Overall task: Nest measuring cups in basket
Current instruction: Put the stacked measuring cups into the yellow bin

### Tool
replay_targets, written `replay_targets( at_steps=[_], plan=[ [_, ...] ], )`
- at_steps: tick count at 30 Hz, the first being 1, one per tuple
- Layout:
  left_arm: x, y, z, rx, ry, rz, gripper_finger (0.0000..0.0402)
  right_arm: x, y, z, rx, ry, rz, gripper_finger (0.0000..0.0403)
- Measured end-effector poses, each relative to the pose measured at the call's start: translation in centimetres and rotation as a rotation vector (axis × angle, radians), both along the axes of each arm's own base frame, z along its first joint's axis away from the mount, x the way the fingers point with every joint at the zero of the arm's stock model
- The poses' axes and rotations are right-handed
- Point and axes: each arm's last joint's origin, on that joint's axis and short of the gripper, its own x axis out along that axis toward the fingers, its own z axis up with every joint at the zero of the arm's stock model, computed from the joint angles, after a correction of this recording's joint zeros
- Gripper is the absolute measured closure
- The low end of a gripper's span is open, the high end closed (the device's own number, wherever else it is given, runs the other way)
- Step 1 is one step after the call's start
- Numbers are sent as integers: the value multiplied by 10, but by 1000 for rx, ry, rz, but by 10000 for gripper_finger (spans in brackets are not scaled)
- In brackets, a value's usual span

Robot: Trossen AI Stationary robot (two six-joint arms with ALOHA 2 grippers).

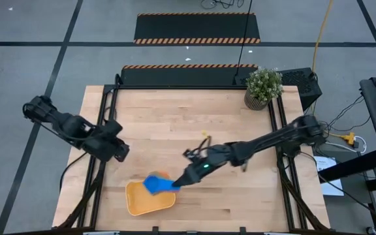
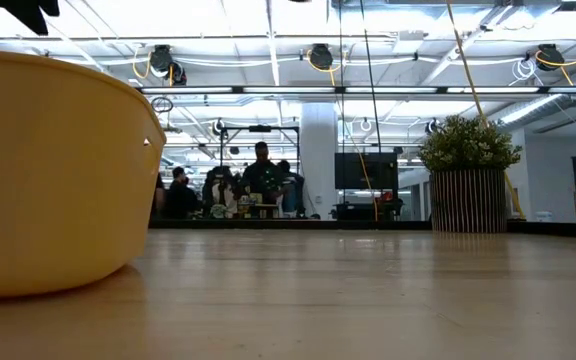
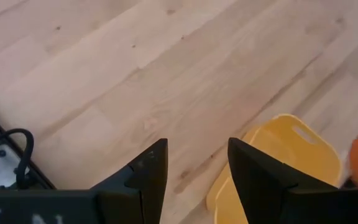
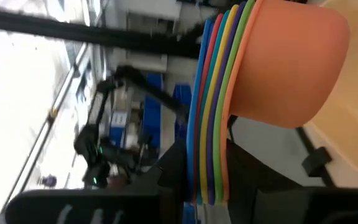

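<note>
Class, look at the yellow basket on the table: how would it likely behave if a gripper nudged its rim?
The basket looks like thin moulded plastic, so probably light and apt to slide on the smooth wooden table. Its shallow, wide shape suggests it would skid rather than tip. The rim may flex slightly.

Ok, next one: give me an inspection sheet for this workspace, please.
Surface: wooden table, mostly bare.
Job's things: nested measuring cups, held over the yellow basket near the front edge.
Clutter: potted plant at the back right corner.
Grippers: right pincer shut on the measuring cups' handles; left pincer open, empty, at the table's left edge.
Cables: yellow cable on the floor beyond the table.
Surroundings: people far behind the table.
</note>
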Motion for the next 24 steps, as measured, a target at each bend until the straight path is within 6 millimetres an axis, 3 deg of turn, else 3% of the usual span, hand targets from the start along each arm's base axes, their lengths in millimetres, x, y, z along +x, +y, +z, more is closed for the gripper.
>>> replay_targets(
  at_steps=[7, 12, 16, 24],
  plan=[
    [-11, -2, 4, -11, -34, -51, 231, 64, 8, -12, 4, -3, 119, 343],
    [-11, -10, 3, -11, -35, -76, 231, 95, 8, -23, 13, -12, 159, 343],
    [-10, -16, 2, -15, -43, -81, 231, 108, 10, -35, 20, 12, 179, 343],
    [-4, -29, 0, -36, -88, -65, 232, 115, 11, -65, -21, 74, 206, 343]
  ],
)
